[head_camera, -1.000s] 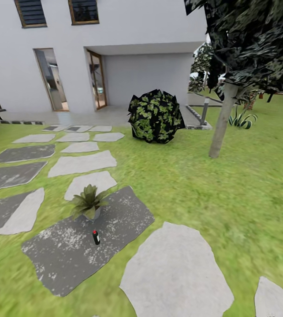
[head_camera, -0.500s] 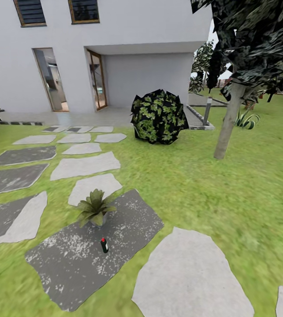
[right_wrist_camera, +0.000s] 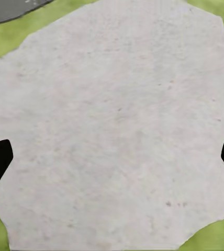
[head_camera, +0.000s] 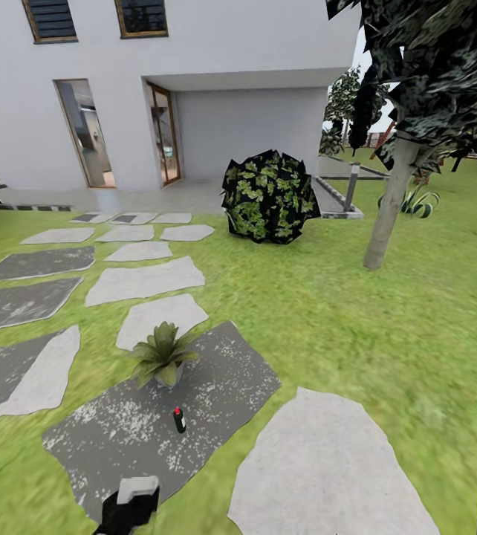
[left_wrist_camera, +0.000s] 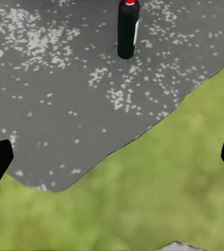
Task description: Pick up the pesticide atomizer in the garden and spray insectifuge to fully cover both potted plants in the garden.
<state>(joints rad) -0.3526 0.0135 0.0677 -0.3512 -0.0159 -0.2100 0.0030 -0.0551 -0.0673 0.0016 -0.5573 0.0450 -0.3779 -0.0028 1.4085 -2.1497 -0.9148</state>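
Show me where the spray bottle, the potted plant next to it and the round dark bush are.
pesticide atomizer (head_camera: pixel 180 420), head view, on its dark body.
potted plant (head_camera: pixel 163 355), head view, on the leaf rosette's middle.
round dark bush (head_camera: pixel 270 196), head view, on its foliage.

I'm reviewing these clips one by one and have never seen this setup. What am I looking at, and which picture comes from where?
It is a simulated two-armed wheeled robot in a garden. The large picture comes from its head camera: a pesticide atomizer stands upright on a dark stepping stone, near a potted plant. The left arm shows at the lower edge. The other two pictures come from wrist cameras. The left hand hangs open over the stone's edge, short of the bottle. The right hand hangs open over a pale stone. Nothing is held.
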